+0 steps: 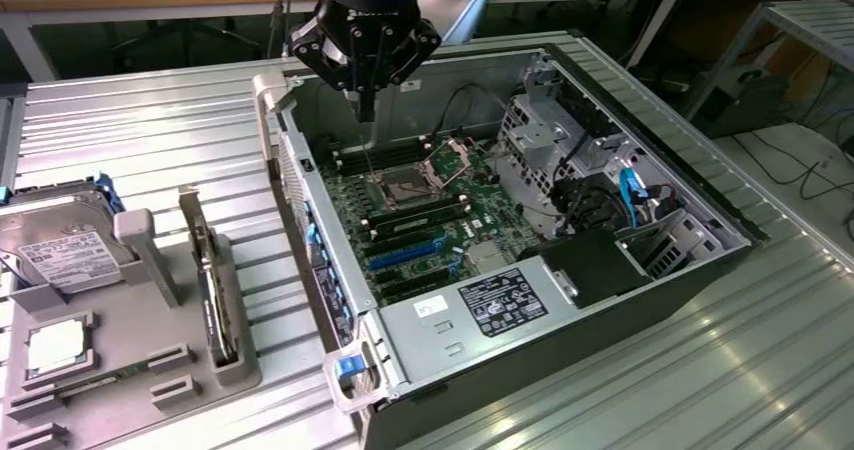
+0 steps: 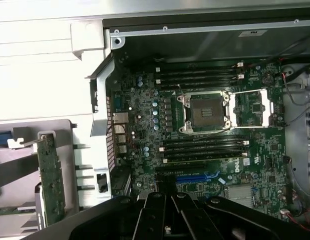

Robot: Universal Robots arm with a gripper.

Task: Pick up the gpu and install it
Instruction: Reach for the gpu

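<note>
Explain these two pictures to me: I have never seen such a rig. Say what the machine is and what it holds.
The black gripper is the claw of a robot arm. One picture comes from a camera off the arm; the other looks down from its wrist. On the ribbed metal table stands an open black computer case with a green motherboard inside. On the exterior view's left, a grey holder tray carries a silver hard drive with a white label and the gpu, a flat green card standing on edge. The gripper is shut, holds nothing and hovers above the case.
</note>
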